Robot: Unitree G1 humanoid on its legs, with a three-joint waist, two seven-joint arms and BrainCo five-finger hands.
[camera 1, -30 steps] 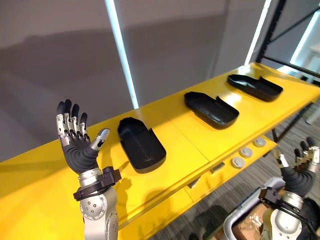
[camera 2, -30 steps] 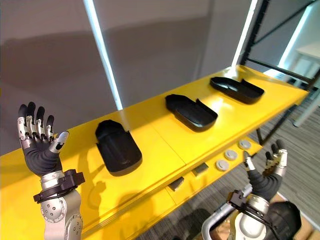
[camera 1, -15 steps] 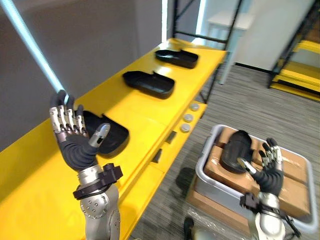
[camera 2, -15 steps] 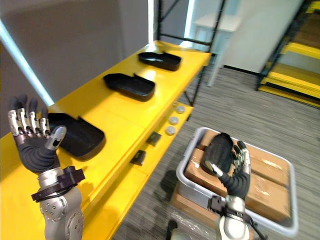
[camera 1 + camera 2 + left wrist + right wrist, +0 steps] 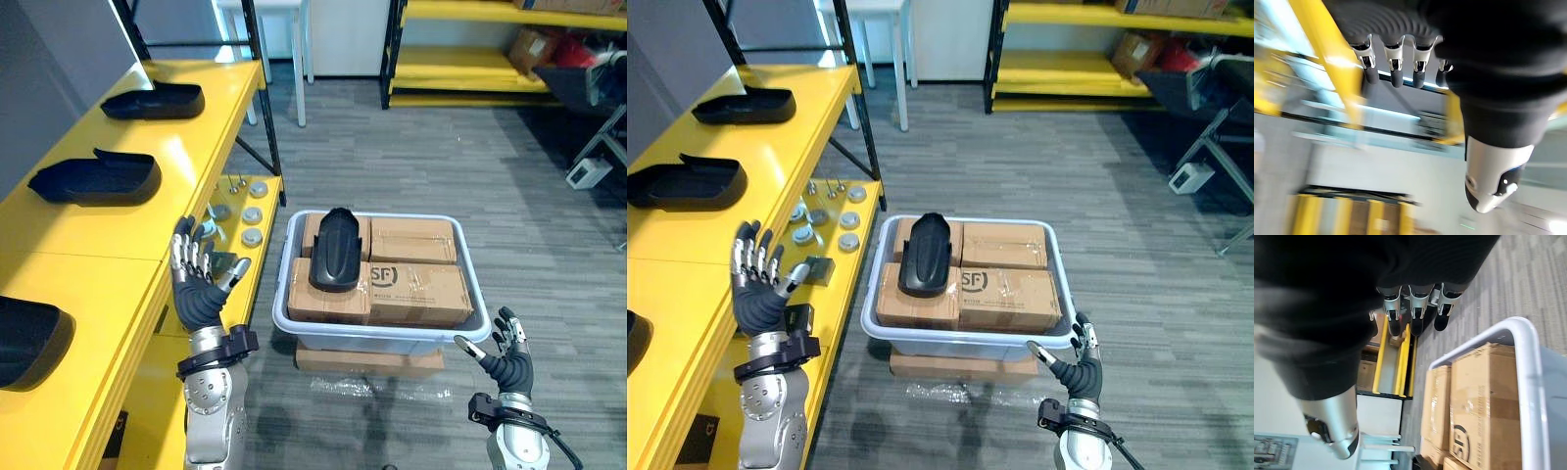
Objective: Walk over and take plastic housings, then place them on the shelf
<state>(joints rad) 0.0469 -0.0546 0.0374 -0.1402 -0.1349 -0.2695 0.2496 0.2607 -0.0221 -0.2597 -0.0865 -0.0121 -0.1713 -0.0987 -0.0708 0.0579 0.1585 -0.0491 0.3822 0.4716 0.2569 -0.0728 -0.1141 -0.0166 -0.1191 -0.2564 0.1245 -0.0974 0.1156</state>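
Observation:
A black plastic housing (image 5: 335, 250) lies on cardboard boxes (image 5: 416, 289) inside a grey tub (image 5: 382, 333) on the floor in front of me. Three more black housings rest on the yellow shelf (image 5: 118, 245) at the left: one far (image 5: 152, 101), one in the middle (image 5: 95, 177), one near (image 5: 29, 341). My left hand (image 5: 201, 284) is raised beside the shelf's edge, open and holding nothing. My right hand (image 5: 505, 357) hangs low by the tub's front right corner, open and free of anything; its wrist view shows the tub rim (image 5: 1528, 362) and boxes (image 5: 1484, 396).
Several round grey discs (image 5: 253, 213) lie on the shelf's lower ledge beside the tub. Yellow racks (image 5: 470, 59) line the back wall, black shelf posts (image 5: 263, 108) stand behind the tub, and a wheeled frame (image 5: 596, 162) is at the far right. Grey carpet surrounds the tub.
The camera has swung away from the shelf toward the floor, bringing the tub to the middle. Both hands stay open and sit lower in the picture.

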